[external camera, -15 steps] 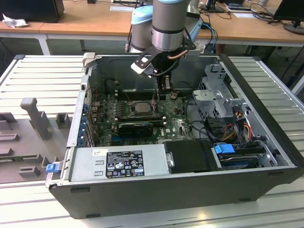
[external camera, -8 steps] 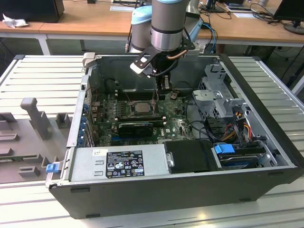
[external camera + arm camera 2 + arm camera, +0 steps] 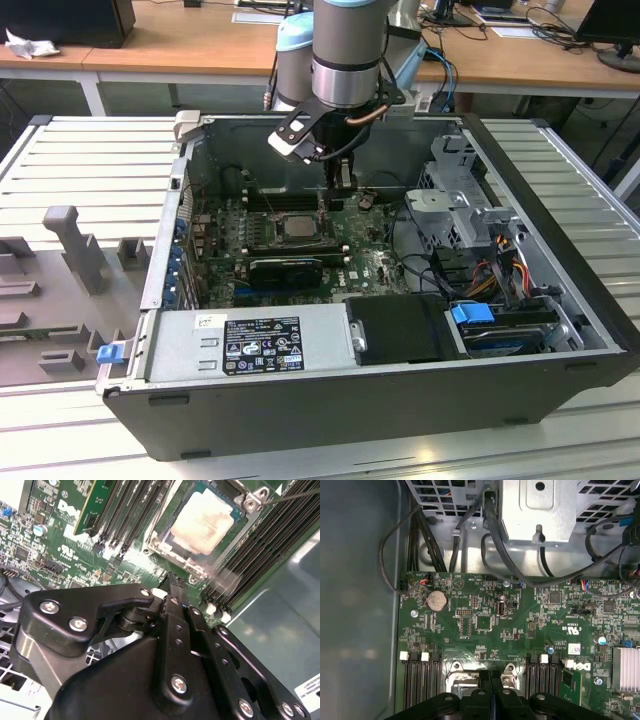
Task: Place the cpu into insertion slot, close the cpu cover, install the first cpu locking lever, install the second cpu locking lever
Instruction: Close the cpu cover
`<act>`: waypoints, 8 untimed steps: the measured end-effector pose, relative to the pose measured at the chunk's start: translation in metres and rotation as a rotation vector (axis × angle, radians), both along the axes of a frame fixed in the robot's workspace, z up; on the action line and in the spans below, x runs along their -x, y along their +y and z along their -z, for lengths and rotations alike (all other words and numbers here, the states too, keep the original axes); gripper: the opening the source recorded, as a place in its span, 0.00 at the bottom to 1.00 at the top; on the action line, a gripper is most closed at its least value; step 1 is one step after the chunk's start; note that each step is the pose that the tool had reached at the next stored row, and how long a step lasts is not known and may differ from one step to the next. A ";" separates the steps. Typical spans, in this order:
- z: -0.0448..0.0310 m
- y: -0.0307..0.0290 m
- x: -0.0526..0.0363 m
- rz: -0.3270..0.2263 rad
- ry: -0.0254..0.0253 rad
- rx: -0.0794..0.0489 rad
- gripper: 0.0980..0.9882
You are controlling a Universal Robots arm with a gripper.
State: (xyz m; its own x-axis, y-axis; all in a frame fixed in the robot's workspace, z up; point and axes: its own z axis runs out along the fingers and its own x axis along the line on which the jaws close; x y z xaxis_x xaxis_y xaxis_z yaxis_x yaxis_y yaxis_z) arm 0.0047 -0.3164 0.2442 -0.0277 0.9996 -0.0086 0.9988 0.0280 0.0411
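Open case [image 3: 400,400] holds motherboard [image 3: 225,225], cpu [image 3: 206,522] seated in slot [image 3: 262,232], cover [image 3: 175,555] lying around it, I note gripper [image 3: 491,676] above board near slot's edge, fingers pressed together, gripping nothing.

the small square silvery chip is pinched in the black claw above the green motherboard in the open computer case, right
Not quite. The small square silvery-grey chip is not in the black claw. It lies in the silver-framed square socket on the green motherboard. The claw is above the board beside it, shut on nothing, as the second wrist view shows.
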 end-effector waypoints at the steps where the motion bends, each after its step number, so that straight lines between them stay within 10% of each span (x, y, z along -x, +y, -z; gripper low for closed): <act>1: 0.0000 0.0000 0.0022 0.000 0.0000 0.000 0.01; 8: 0.0138 0.0000 0.0170 0.000 0.0000 0.000 0.01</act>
State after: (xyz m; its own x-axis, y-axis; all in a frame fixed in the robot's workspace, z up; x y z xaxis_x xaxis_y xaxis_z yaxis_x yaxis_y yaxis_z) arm -0.0123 -0.3164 0.2303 -0.0276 0.9996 -0.0085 0.9988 0.0279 0.0411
